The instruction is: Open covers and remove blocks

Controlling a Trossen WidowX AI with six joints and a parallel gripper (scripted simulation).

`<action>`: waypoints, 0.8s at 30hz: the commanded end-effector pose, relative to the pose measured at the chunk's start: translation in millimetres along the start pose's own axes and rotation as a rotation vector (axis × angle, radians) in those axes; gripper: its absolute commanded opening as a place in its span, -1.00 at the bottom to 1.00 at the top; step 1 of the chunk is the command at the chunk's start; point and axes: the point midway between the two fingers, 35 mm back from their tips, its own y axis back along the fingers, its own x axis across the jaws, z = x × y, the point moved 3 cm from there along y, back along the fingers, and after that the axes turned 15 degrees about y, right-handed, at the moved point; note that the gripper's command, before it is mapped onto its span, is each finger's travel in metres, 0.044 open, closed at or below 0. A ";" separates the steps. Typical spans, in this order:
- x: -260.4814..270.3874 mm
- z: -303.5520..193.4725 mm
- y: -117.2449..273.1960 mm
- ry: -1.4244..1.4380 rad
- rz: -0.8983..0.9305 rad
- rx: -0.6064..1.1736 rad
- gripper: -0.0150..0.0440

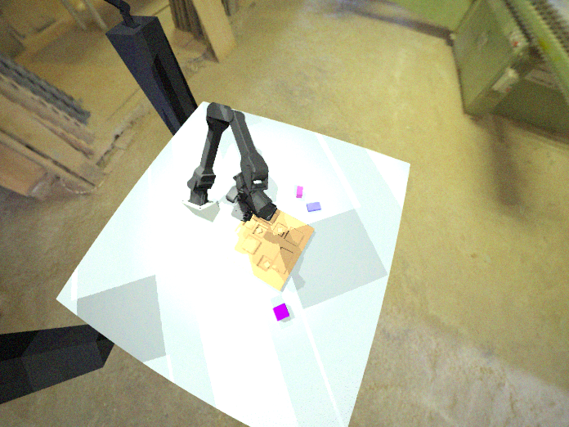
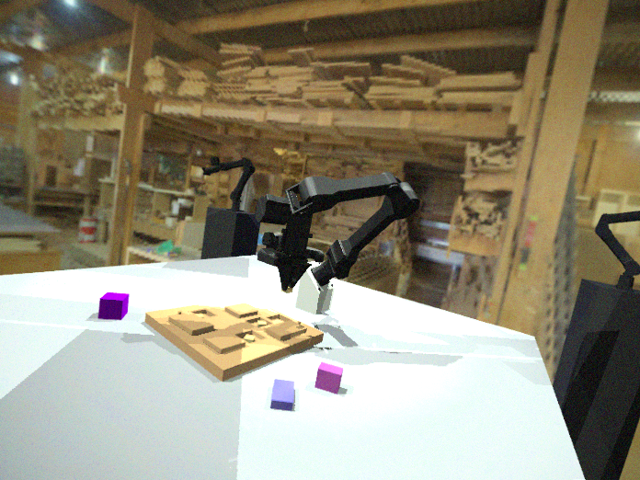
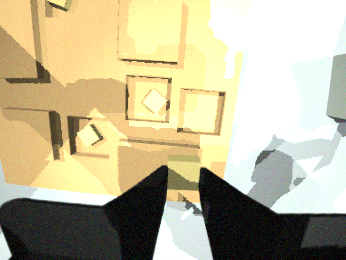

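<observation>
The tan puzzle board [image 1: 281,276] [image 2: 227,364] [image 3: 85,45] lies on the white table with its covers [image 3: 150,30] slid or swung aside. My gripper [image 1: 248,216] [image 2: 287,282] [image 3: 183,172] hangs above the board's edge nearest the arm base. It is shut on a small olive-yellow block [image 3: 184,164], held clear above the board. In the wrist view an open square well [image 3: 201,111] lies just beyond the fingers, and beside it is another well [image 3: 131,100] with a small pale square in it.
A magenta block [image 1: 280,311] [image 2: 113,305] lies on the table off the board's far end. A pink block [image 1: 298,191] [image 2: 328,377] and a lavender block [image 1: 313,206] [image 2: 282,394] lie beside the board. The arm's white base [image 1: 202,210] [image 2: 310,297] stands near the board.
</observation>
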 end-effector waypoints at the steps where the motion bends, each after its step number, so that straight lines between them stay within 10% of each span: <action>1: 12.5 -12.3 3.0 0.004 0.008 -0.007 -0.22; 24: 55.4 -78.8 4.6 0.007 0.015 -0.006 -0.22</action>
